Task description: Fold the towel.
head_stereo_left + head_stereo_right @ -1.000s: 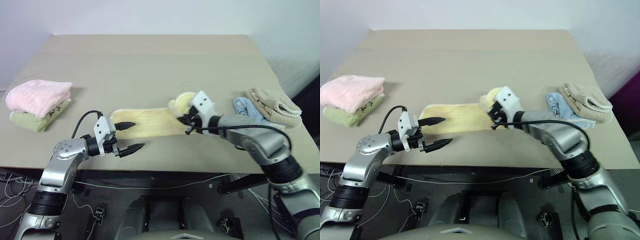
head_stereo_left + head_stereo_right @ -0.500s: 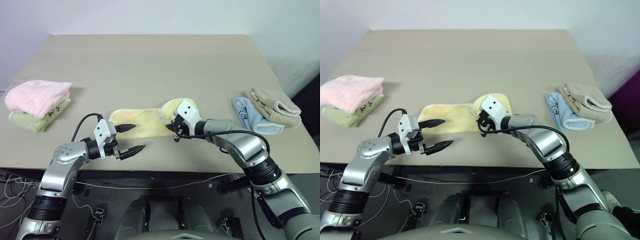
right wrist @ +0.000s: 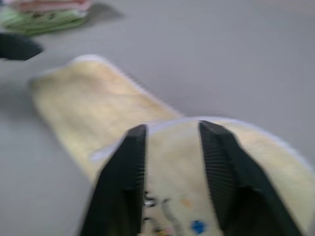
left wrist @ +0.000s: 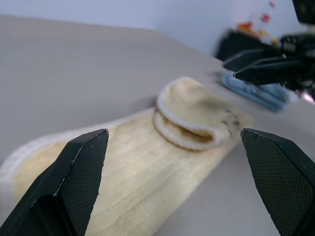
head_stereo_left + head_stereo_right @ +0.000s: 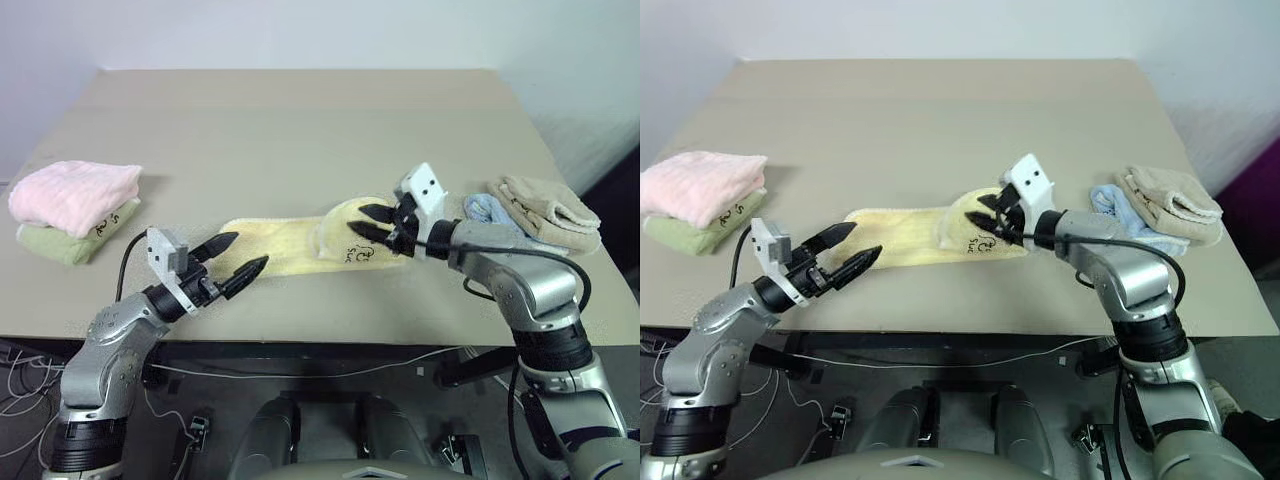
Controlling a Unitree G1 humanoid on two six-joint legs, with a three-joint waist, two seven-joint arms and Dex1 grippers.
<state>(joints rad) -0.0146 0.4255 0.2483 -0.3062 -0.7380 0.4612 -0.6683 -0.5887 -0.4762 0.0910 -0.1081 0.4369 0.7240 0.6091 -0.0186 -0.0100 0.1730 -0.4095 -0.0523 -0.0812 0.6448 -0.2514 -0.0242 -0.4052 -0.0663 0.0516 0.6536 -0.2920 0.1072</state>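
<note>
Pale yellow towel (image 5: 300,246): right end lapped; right gripper (image 5: 373,222) slightly parted, empty; left gripper (image 5: 236,256) spread wide; pinch left hem, carry over evenly

Soft, even light leaves faint shadows on the matte beige table (image 5: 300,120), while the right wrist view blurs the pale yellow terry-cloth towel (image 3: 98,113) throughout.

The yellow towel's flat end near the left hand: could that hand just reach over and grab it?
Probably yes. The left hand hovers open just beside the flat end of the yellow towel, pointing toward it, with nothing between them. The right hand is at the folded end, out of the way.
</note>
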